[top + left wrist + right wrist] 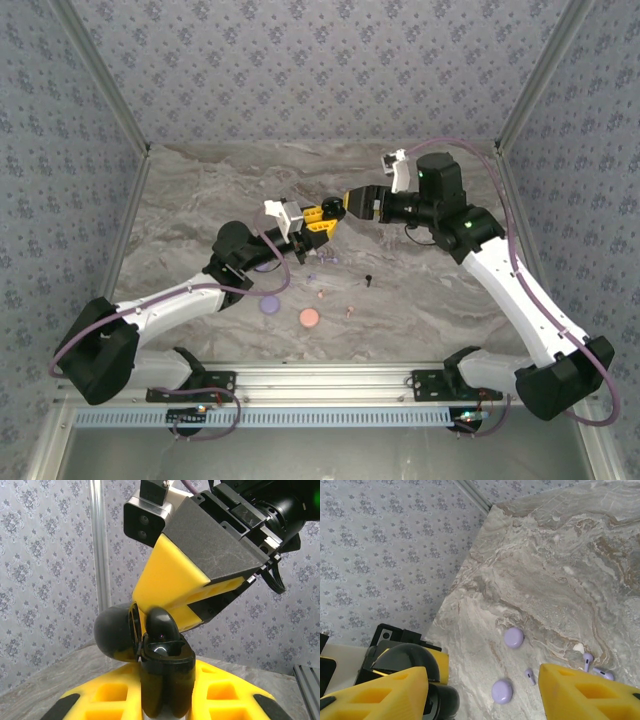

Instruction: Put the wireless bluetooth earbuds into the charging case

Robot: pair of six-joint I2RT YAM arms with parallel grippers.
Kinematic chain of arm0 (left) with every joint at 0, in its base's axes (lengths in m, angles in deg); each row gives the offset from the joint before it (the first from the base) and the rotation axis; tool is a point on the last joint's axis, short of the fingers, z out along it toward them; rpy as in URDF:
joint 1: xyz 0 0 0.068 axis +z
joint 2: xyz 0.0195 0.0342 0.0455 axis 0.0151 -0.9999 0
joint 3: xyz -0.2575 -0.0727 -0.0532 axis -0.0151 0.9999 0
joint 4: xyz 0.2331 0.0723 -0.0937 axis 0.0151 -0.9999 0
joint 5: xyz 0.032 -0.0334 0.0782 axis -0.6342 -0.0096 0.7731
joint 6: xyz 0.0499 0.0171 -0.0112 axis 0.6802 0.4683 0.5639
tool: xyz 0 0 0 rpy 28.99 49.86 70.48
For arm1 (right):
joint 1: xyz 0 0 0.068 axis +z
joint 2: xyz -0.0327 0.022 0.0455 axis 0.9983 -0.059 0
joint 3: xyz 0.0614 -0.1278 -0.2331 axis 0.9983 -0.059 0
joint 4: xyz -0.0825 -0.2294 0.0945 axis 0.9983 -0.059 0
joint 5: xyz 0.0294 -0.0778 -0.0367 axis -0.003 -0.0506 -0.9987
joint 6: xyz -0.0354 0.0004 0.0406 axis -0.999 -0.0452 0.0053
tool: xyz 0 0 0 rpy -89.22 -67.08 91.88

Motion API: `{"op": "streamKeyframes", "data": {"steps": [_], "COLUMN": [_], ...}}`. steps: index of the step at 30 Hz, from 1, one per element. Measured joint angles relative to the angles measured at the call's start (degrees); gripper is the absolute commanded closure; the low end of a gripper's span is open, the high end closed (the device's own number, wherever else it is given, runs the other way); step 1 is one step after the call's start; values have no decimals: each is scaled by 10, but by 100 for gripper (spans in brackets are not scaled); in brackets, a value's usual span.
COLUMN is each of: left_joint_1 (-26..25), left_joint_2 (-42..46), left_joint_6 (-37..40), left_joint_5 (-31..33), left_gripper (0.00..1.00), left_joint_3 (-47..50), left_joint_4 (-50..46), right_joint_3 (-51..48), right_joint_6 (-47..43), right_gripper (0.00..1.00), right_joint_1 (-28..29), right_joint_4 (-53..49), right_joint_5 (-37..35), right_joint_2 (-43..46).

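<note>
as left gripper (165, 692) grips it, charging case (166, 662) stands upright.

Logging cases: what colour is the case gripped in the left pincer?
The case is glossy black, clearest in the left wrist view.

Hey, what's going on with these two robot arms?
The left gripper is shut on a small open black charging case, held above the grey marble table. The right gripper, jaws open with nothing between them, sits close beside the case. Tiny lavender and black earbuds lie loose on the table.
</note>
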Motion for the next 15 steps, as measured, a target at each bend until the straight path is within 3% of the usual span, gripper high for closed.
{"op": "streamKeyframes", "data": {"steps": [15], "left_joint_1": [0], "left_joint_2": [3], "left_joint_6": [3], "left_joint_5": [3], "left_gripper": [100], "left_joint_3": [0], "left_joint_4": [-8], "right_joint_3": [0], "right_joint_6": [-27], "right_gripper": [35], "right_joint_1": [3], "right_joint_4": [-23], "right_joint_5": [-28], "right_joint_2": [18]}}
